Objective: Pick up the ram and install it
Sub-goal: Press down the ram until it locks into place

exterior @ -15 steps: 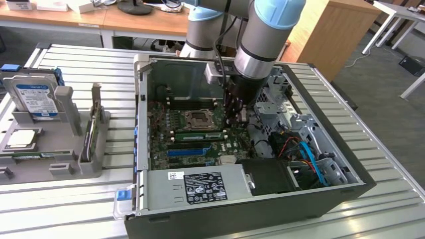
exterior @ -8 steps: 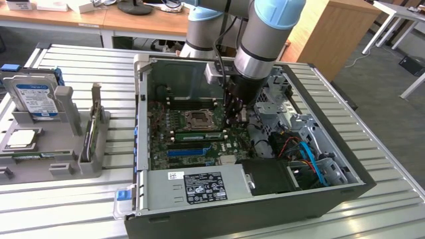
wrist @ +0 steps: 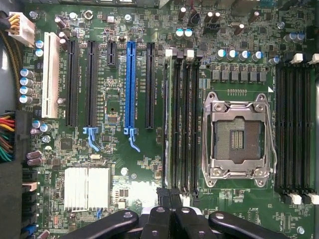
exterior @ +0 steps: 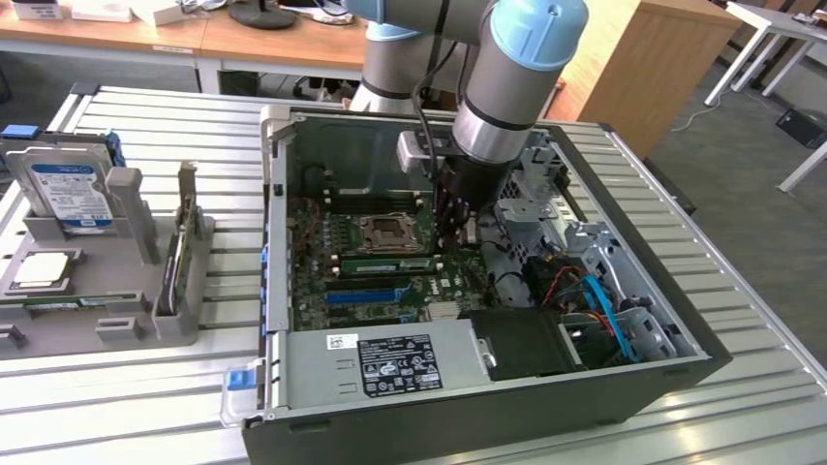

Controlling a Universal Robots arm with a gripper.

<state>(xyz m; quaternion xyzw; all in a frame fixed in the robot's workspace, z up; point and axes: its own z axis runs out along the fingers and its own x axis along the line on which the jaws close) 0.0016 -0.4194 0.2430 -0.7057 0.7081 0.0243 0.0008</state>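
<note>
Pressing the ram (wrist: 169,129) into its slot, gripper (wrist: 169,195) closed.

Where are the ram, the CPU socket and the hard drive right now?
ram (exterior: 385,263): exterior view, middle of the green stick seated on the motherboard.
CPU socket (wrist: 238,137): wrist view, centre of the open socket.
hard drive (exterior: 65,194): exterior view, blue label.
</note>
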